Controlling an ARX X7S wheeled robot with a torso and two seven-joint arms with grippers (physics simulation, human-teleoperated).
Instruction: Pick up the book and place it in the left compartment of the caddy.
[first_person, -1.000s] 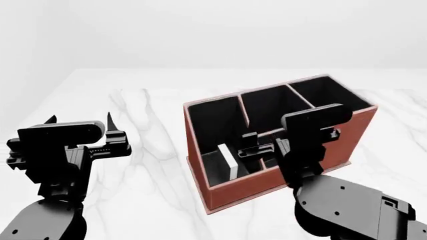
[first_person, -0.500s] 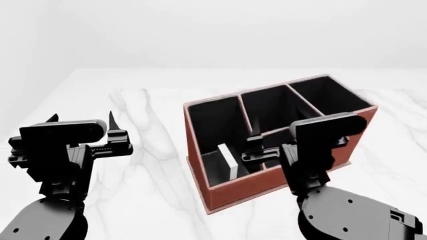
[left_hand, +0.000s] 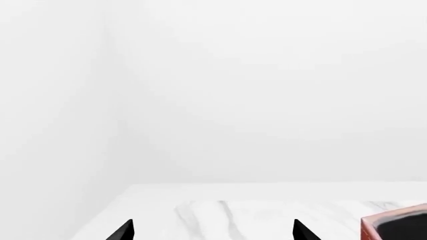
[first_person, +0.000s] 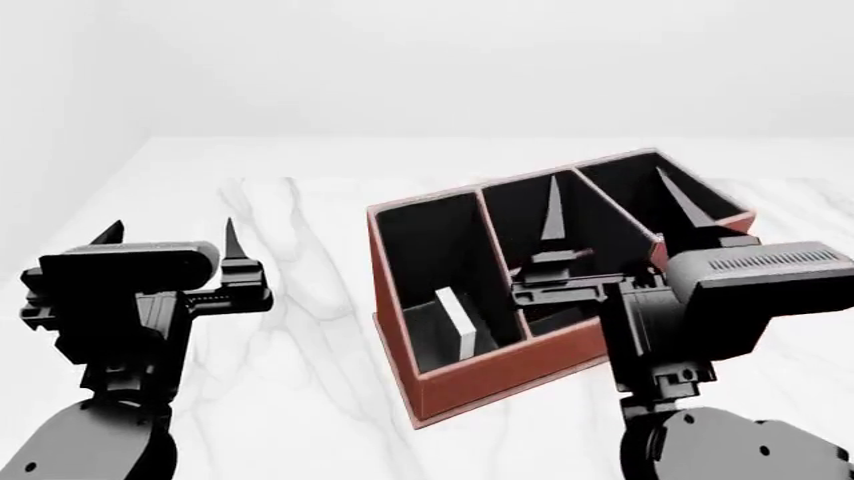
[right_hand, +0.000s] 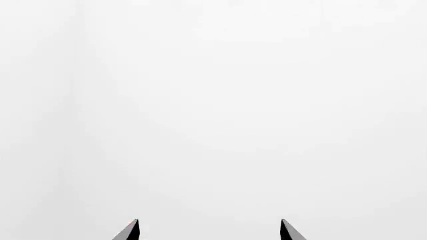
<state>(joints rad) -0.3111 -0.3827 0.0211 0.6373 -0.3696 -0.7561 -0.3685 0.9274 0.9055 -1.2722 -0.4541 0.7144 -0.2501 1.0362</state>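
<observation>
The reddish-brown caddy (first_person: 470, 384) stands on the white marble table (first_person: 280, 210). The book (first_person: 458, 322), black with white page edges, stands on edge inside the left compartment (first_person: 424, 245), near its front. Nothing holds it. My right gripper (first_person: 607, 185) is open and empty, raised above the caddy's middle and right sections, its fingers pointing up and away. In the right wrist view it (right_hand: 209, 230) shows only two tips against blank white. My left gripper (first_person: 171, 238) is open and empty, left of the caddy; the left wrist view (left_hand: 212, 231) shows its tips apart.
The caddy's top corner (left_hand: 395, 226) shows at the edge of the left wrist view. The table's left edge (first_person: 94, 200) and far edge run along a white wall. Bare marble lies between my left gripper and the caddy.
My right gripper has lifted up out of the caddy and swung its fingers upward and to the right. The book stays standing in the left compartment. The left arm barely moved.
</observation>
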